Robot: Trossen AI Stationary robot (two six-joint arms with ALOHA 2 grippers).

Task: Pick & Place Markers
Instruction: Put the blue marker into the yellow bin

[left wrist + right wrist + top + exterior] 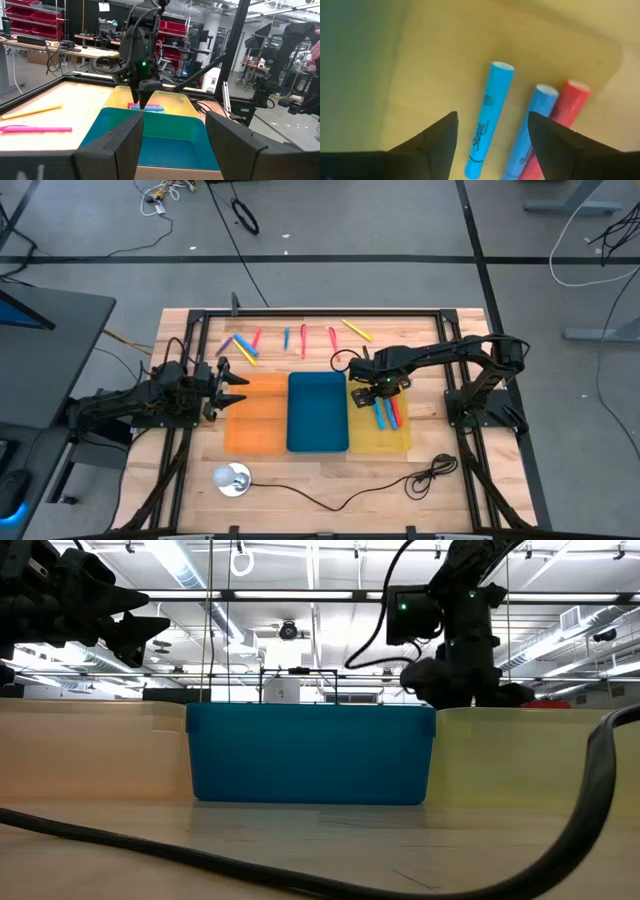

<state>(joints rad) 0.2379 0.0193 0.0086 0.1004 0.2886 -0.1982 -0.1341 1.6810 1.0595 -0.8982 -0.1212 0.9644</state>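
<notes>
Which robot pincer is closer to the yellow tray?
The right pincer. It hangs open just above the yellow tray, over the markers inside. The left pincer waits by the orange tray, farther away.

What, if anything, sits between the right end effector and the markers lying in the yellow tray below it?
Nothing visible. The right end effector hangs open directly above the blue marker on the yellow tray floor, with a second blue marker and a red marker beside it, all unobstructed.
</notes>
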